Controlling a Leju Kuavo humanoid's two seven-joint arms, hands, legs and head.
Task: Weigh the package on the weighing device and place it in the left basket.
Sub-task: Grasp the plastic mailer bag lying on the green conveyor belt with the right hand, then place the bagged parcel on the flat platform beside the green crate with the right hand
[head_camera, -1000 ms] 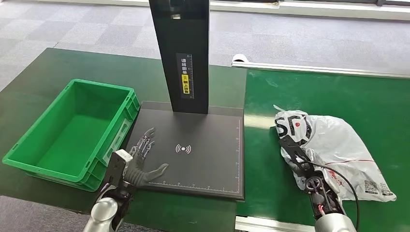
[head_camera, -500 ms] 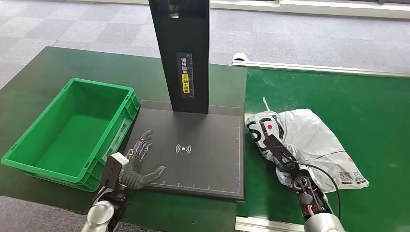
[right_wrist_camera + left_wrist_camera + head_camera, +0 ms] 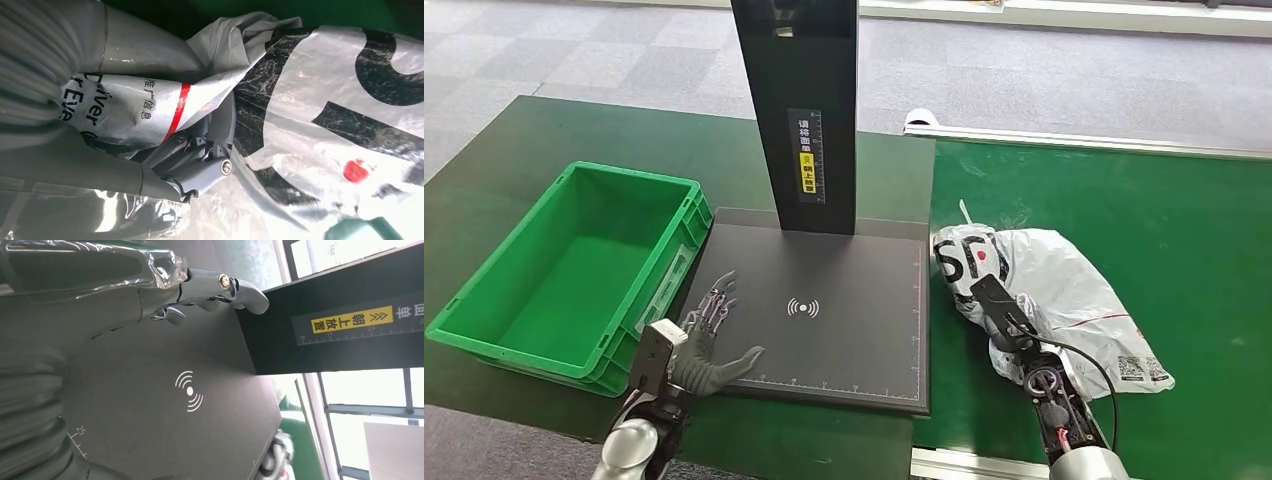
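Right hand (image 3: 1009,325) grips bag (image 3: 1064,290), now dragged left, touching scale (image 3: 824,330) edge; left hand (image 3: 699,350) spread, idle.

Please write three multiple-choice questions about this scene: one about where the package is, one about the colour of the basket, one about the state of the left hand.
1. Where does the white plastic courier package lie?
A. On the green mat right of the black scale platform
B. In the basket
C. On the floor

2. What colour is the rectangular plastic basket?
A. Blue
B. Green
C. Grey

3. What is the left hand doing?
A. Holding the package
B. Gripping the basket rim
C. Open, holding nothing, over the platform's near left corner

Answers: 1 A, the head view shows it beside the platform, gripped by the right hand; 2 B, its walls are bright green; 3 C, its fingers are spread.
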